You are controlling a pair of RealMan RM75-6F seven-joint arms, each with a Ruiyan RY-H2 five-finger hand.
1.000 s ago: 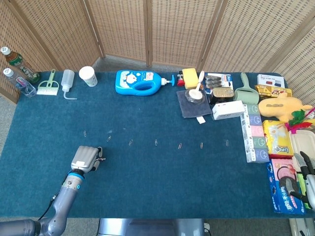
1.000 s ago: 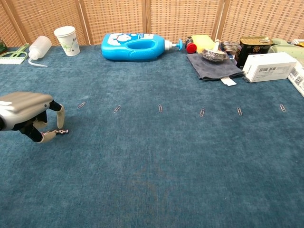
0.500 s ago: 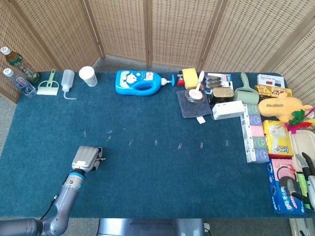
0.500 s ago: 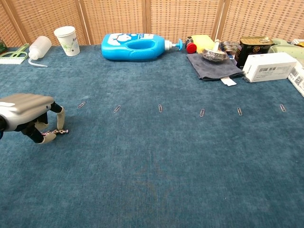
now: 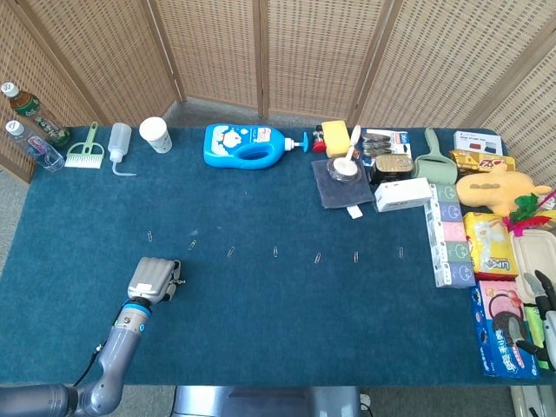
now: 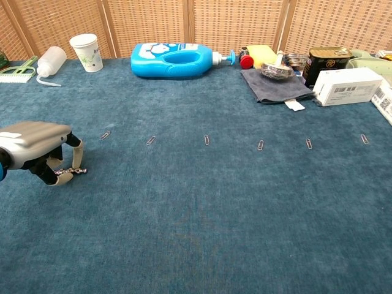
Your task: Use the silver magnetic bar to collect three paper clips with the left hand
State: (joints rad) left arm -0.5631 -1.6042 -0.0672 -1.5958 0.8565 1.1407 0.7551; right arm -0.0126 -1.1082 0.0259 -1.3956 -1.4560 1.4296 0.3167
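- Low at the left edge of the chest view, your left robot hand [image 6: 38,149] hangs palm-down just over the tabletop [image 6: 202,214], fingers curled around the silver magnetic bar [image 6: 70,171], whose tip pokes out to the right near the table surface.
- Whether anything is already stuck to that tip is too small to tell, so don't assume a count.
- Right of the hand, the paper clips lie in a row across the middle of the frame; the nearest paper clip [image 6: 105,135] sits just up and to the right of the bar.
- Keep your grip firm and the bar low and nearly flat, then slide the tip toward that nearest clip instead of dropping on it; the pull should probably do the rest.
- Work along the row from left to right, lifting gently between clips so none shake loose.
- Far at the lower right of the head view, your right robot hand [image 5: 537,314] is partly cut off; I cannot tell its state.
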